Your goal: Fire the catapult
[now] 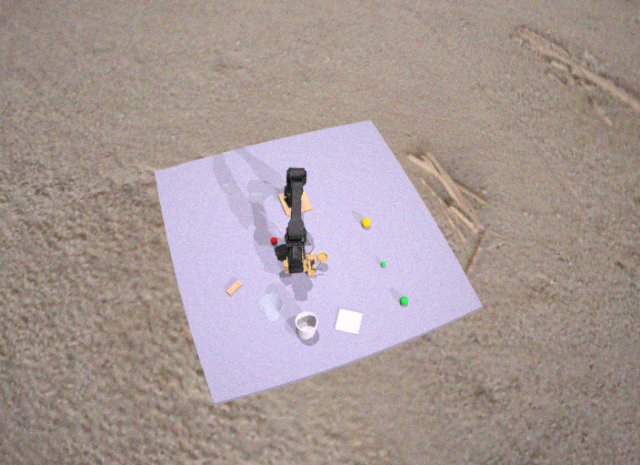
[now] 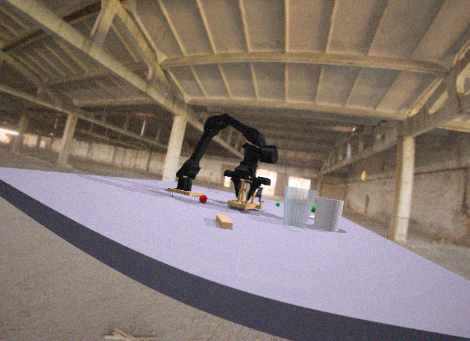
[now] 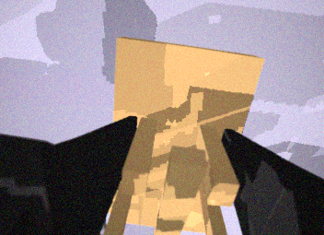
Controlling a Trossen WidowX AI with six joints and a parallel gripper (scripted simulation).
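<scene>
The wooden catapult point(image 1: 310, 264) point(image 2: 239, 205) point(image 3: 216, 70) stands upright on the table, mostly under the arm in the top view. Its round cup point(image 1: 322, 256) points away from the arm's side and shows no ball. My gripper point(image 2: 244, 197) point(image 3: 179, 130) points down and is shut on the catapult's upright frame, one finger on each side. The white mug point(image 1: 306, 329) point(image 2: 328, 215) stands upright near the table's front edge. A red ball point(image 1: 274, 240) point(image 2: 203, 198) lies beside the catapult. A yellow ball point(image 1: 365, 223) lies farther off, on the other side.
A clear glass point(image 1: 271, 306) point(image 2: 299, 208) stands close to the mug. A wooden block point(image 1: 234, 288) point(image 2: 223, 221) lies at the left. A white square point(image 1: 348, 321) lies right of the mug. A small green ball point(image 1: 383, 264) point(image 2: 278, 203) and a larger one point(image 1: 404, 300) point(image 2: 313, 208) lie at the right.
</scene>
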